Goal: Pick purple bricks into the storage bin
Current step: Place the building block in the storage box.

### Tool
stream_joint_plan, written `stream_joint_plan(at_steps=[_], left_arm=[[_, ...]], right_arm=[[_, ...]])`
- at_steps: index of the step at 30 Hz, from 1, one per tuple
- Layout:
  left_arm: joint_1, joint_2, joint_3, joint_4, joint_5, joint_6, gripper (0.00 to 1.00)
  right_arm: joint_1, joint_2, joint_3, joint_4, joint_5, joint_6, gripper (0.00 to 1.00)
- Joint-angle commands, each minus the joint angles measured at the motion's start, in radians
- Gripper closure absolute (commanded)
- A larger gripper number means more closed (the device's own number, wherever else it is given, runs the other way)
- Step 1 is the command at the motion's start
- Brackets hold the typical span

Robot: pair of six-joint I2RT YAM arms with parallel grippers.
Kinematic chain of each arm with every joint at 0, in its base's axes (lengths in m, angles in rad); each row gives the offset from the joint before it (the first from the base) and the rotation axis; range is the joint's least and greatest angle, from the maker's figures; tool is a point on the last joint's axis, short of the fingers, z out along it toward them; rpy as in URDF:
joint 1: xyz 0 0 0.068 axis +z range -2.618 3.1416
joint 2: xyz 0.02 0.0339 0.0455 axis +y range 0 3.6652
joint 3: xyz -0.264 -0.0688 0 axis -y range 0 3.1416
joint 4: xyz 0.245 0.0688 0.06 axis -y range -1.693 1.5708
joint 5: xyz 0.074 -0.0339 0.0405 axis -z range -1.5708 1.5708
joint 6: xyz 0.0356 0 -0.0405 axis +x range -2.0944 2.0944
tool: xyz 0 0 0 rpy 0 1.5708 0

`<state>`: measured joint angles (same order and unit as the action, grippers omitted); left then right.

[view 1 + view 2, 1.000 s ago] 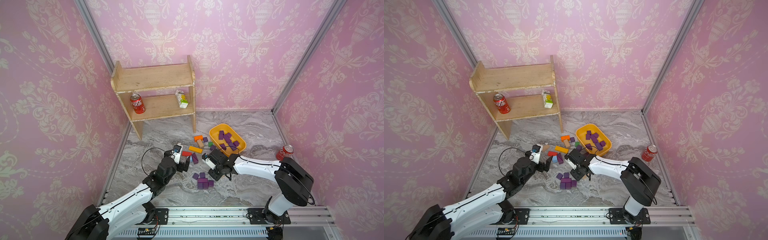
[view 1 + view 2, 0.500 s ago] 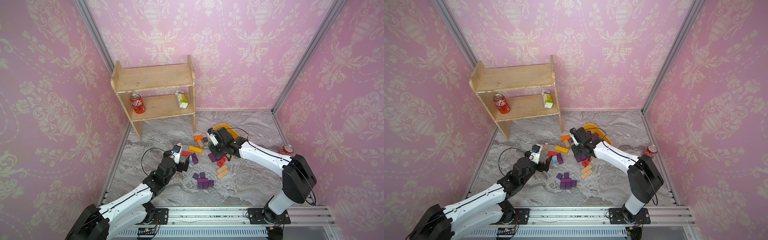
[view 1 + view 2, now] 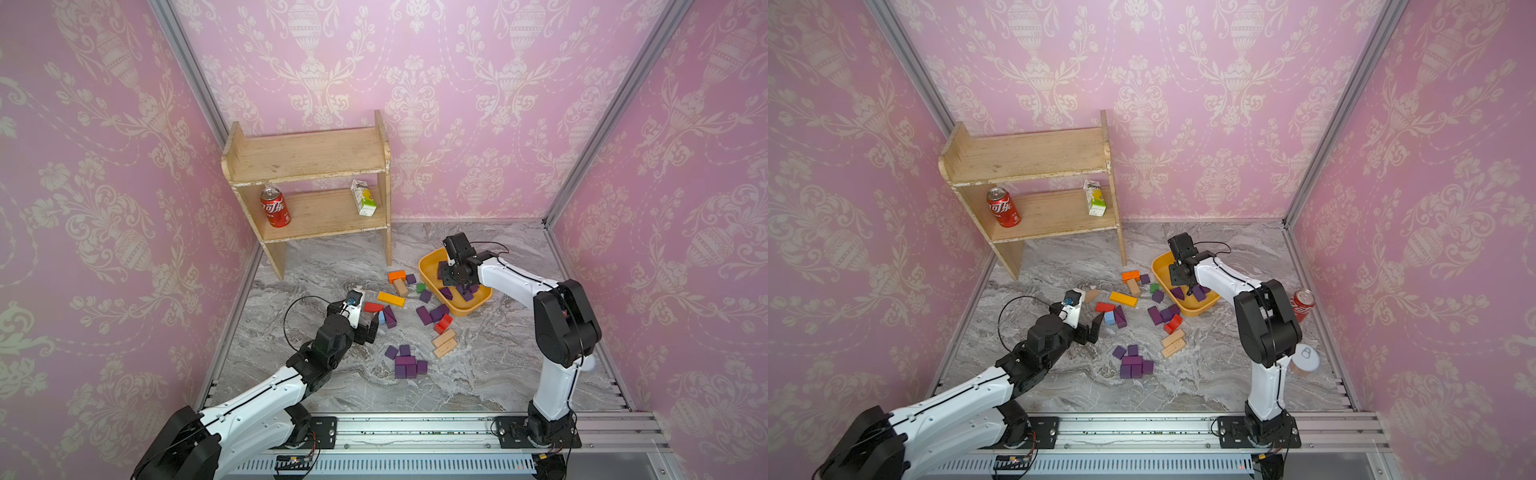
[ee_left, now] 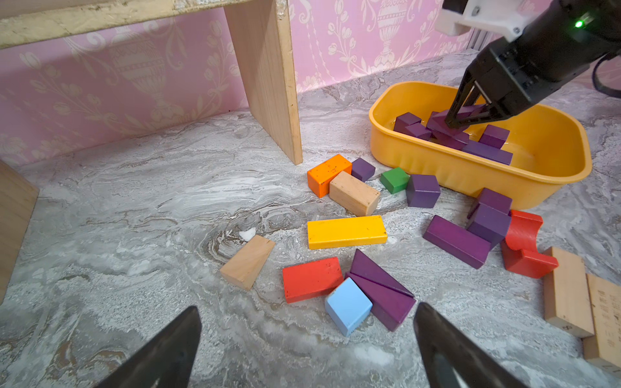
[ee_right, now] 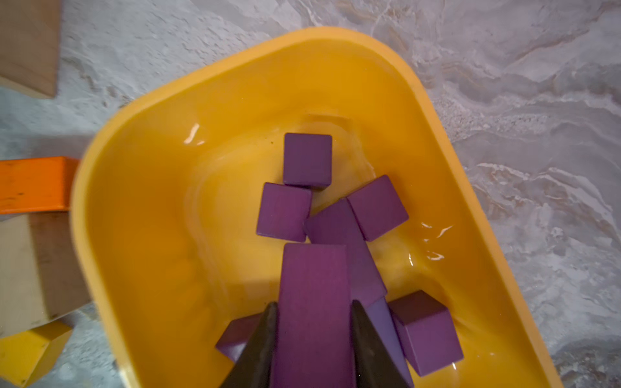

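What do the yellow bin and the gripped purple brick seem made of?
Storage bin: probably plastic, glossy; bright glints on its smooth, rounded wall.
Purple brick: seemingly painted or stained wood, matte; faint grain-like streaks and crisp, flat-cut edges.

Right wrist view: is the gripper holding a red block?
No, the right gripper clamps a purple brick over the storage bin.

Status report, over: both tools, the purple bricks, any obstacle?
Right tool shut on purple bar, over storage bin. Left tool open, near purple wedges. Red block and blue block touch them.
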<state>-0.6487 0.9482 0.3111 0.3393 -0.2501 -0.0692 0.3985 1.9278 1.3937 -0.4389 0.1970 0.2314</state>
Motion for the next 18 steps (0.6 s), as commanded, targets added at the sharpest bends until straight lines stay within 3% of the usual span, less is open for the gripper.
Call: stream_joint_plan(at_steps=[1, 5, 6, 18], left_arm=[[0.009, 0.017, -0.013, 0.015, -0.012, -0.027, 0.01], [0.01, 0.045, 0.021, -0.037, -0.028, -0.03, 0.01], [0.011, 0.049, 0.027, -0.045, -0.03, -0.03, 0.01], [0.01, 0.057, 0.089, -0.136, 0.047, -0.088, 0.01]], right_arm=[[0.001, 0.025, 0.057, -0.016, -0.038, 0.022, 0.67], [0.0, -0.003, 0.046, -0.016, -0.057, 0.011, 0.34], [0.001, -0.024, 0.032, -0.011, -0.061, 0.006, 0.32], [0.011, -0.358, -0.21, -0.009, -0.174, 0.04, 0.32]])
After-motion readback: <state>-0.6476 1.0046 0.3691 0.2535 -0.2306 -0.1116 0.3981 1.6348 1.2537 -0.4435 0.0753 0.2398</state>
